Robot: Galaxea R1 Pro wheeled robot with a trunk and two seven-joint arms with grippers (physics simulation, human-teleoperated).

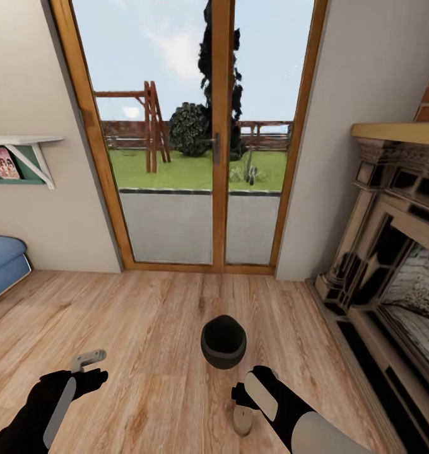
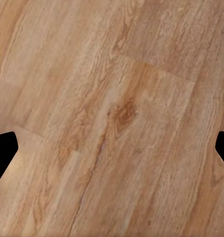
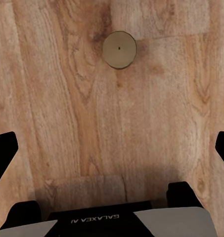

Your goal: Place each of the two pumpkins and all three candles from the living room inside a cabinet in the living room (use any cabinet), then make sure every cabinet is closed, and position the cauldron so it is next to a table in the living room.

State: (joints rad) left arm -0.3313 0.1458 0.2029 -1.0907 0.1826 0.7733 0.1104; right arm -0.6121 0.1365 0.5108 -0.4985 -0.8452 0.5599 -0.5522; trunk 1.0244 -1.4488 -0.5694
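Far left, a blue sofa edge point(image 1: 3, 261) and a wall shelf point(image 1: 22, 157) with books. The left gripper point(image 1: 88, 366) hangs low over bare plank floor point(image 1: 145, 315), fingers spread wide, holding nothing — parked, likely out of the way. At centre the black cauldron point(image 1: 223, 341) sits on the floor before the glass doors point(image 1: 195, 139), no table near. The right gripper point(image 1: 255, 394) hovers above an off-white candle point(image 3: 119, 49) standing upright, jaws released and apart, probably lining up a top grasp. Fireplace point(image 1: 391, 271) at right.

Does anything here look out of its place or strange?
Yes. A short off-white candle stands upright on the bare wooden floor beside the right gripper, and a squat black cauldron sits mid-floor before the glass doors.
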